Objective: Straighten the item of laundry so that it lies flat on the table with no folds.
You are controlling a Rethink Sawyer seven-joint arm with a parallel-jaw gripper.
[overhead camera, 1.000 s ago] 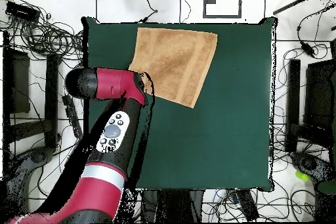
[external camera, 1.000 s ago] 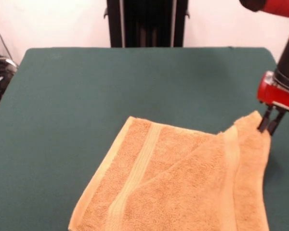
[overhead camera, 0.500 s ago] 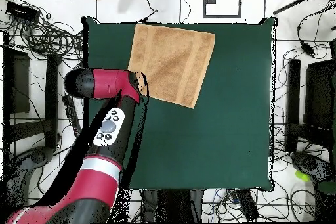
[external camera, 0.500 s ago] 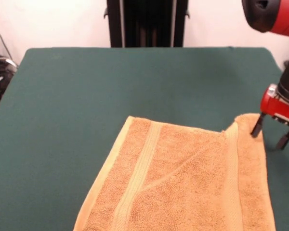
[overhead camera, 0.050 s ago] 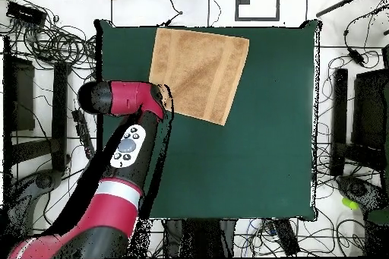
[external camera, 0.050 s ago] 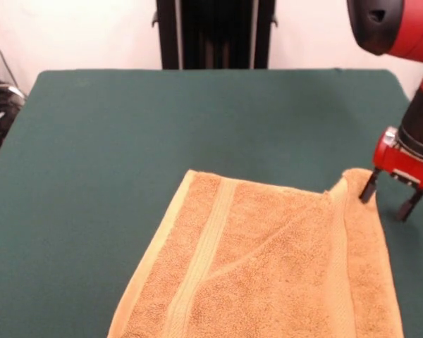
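1. Hand (external camera, 0.050 s ago: 388,199): the two dark fingers stand apart, so the hand is open and grips nothing. It hangs from the red arm (external camera, 0.050 s ago: 402,32) at the right side of the front view.
2. Contact: one finger (external camera, 0.050 s ago: 368,190) sits at the towel's far right corner; whether it touches the cloth cannot be told. The other finger (external camera, 0.050 s ago: 409,205) is over bare tabletop (external camera, 0.050 s ago: 197,120), just beside the towel's edge.
3. Towel (external camera, 0.050 s ago: 268,267): it lies spread on the green tabletop, running out of the front view at the bottom. In the overhead view the towel (overhead camera, 0.050 s ago: 201,70) lies at the edge opposite the robot's base, turned slightly askew to the tabletop (overhead camera, 0.050 s ago: 251,165).
4. Bearing: in the front view the body of the towel lies down and to the left of the hand. Only the corner is at the hand.
5. Bands: a paler band (external camera, 0.050 s ago: 201,257) runs near the left end and another (external camera, 0.050 s ago: 340,267) near the right end, both roughly toward the camera.
6. Remaining defect: the corner at the hand stands slightly raised, and a faint diagonal crease (external camera, 0.050 s ago: 268,246) crosses the middle. No large fold is visible.
7. Judgement: the task is nearly complete. Any further correction would turn on that corner, drawn away from the towel's body, toward the right in the front view.
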